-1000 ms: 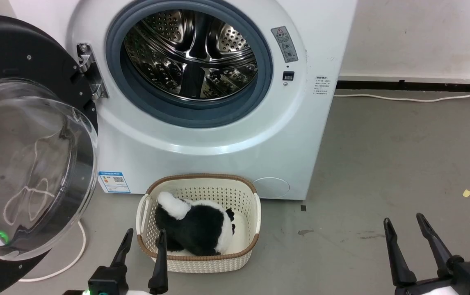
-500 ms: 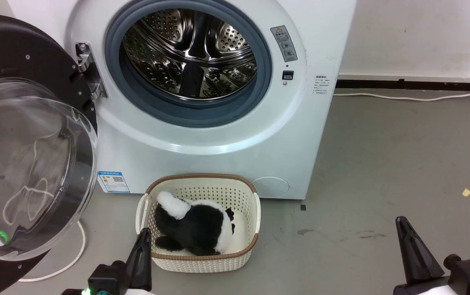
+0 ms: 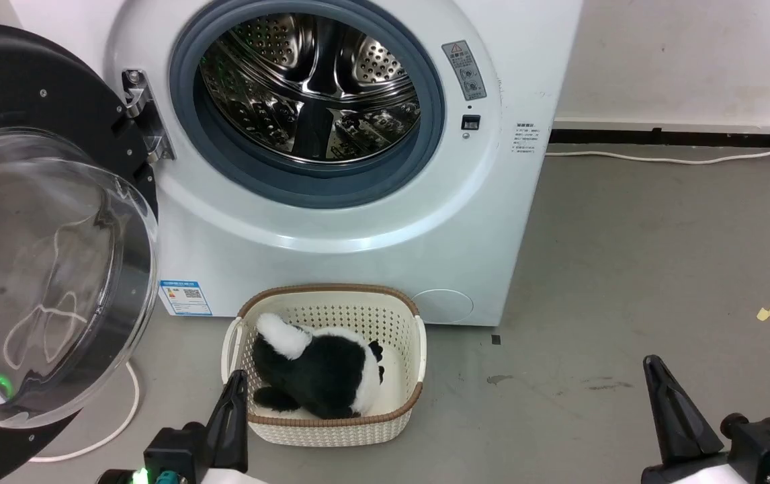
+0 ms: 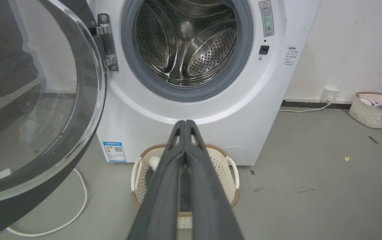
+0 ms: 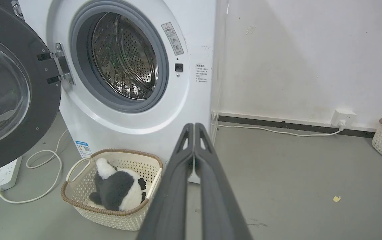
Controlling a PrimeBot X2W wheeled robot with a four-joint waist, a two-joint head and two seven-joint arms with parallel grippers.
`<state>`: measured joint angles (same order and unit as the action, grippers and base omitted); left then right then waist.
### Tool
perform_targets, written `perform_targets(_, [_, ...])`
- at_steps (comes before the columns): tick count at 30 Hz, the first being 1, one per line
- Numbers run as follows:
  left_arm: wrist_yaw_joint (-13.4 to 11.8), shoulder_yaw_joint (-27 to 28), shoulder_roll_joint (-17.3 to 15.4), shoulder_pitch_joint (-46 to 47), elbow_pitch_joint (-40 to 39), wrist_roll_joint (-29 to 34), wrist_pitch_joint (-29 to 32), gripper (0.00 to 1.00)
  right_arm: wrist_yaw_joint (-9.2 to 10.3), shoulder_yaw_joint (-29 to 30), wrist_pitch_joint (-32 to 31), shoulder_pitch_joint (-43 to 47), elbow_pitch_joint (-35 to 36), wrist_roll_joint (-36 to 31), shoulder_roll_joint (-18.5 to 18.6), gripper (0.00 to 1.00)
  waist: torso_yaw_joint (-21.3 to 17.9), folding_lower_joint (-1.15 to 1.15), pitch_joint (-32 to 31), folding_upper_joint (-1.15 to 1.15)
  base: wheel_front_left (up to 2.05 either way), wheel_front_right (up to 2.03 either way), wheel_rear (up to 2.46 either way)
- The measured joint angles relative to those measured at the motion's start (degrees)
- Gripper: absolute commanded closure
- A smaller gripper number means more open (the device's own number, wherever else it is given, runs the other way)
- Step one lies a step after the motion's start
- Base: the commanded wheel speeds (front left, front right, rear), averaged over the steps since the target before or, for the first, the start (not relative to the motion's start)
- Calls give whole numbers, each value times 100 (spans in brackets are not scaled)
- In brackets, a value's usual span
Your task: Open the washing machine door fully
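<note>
**At the washer front: both grippers closed, door swung wide**

Low at the head view's bottom edge, the left gripper (image 3: 236,386) has its two dark fingers pressed together into one wedge and holds nothing. Its wrist view shows the tips meeting (image 4: 185,124). The right gripper (image 3: 654,370), at lower right, is likewise closed tight and empty over bare grey floor (image 3: 627,269); the same shows in its wrist view (image 5: 194,126). Both hang free of every object.

Just ahead of the left gripper is a cream basket (image 3: 420,349) with a brown woven rim. It sits on the floor close against the foot of the washing machine (image 3: 331,228), between that gripper and the machine front. A black-and-white plush toy (image 3: 321,370) lies inside.

The washing machine door (image 3: 42,269) stands at far left, swung out on its metal hinge (image 3: 146,114), well clear of the opening. Its rim is black and its clear glass bowl bulges toward the camera. The grey gasket (image 3: 431,134) and steel drum (image 3: 311,81) are fully exposed. A blue sticker (image 3: 187,298) sits low on the front, beside the door's lower edge.

Floor clutter:
- A white cable (image 3: 126,410) loops under the door and runs to a power strip (image 5: 2,175).
- A wall cord (image 3: 660,161) runs along the baseboard to a socket (image 5: 342,118).
- A second basket (image 4: 374,113) sits far right against the wall.
- A yellow scrap (image 3: 766,314) lies on open floor, well apart from the right gripper.
</note>
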<state>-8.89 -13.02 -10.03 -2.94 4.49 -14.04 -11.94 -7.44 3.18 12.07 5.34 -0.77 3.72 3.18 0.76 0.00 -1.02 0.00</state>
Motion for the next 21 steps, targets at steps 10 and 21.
perform_targets(10, [99, 145, 57, 11, -44, 179, 140, 100, 0, -32, -149, -47, 1, -26, 0, 100, -9, 0, 12, 0, 0, 0, 0])
perform_targets(21, [202, 303, 176, 54, -96, 338, 287, 100, 0, -70, -292, -110, 4, -80, 0, 100, -19, 0, 25, 0, 0, 0, 0])
